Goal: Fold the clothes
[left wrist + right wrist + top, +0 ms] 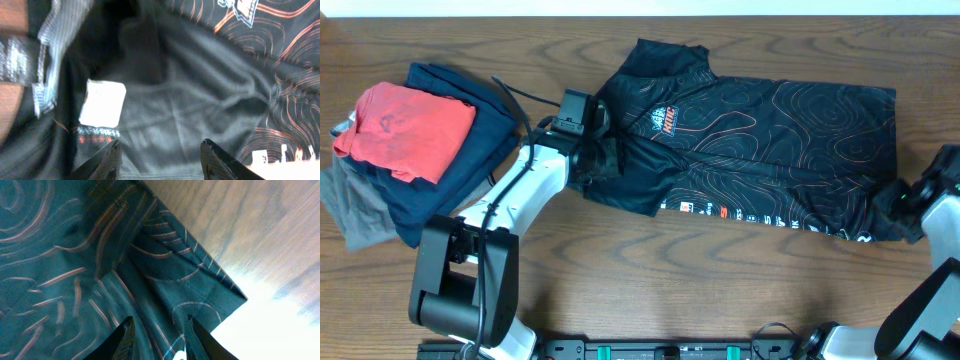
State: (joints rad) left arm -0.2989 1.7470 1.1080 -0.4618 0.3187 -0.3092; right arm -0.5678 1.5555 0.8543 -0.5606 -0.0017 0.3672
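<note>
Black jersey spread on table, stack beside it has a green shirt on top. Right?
No. Overhead shows the top shirt is red, not green. The black jersey is spread on the table, with the stack beside it.

A pile of folded clothes is seen on the wooden desk (720, 290), close to its left edge. A crumpled red shirt (408, 130) is laid on top of a folded navy garment (460, 170). A grey garment (355, 215) is tucked underneath, showing toward the left edge.
</note>
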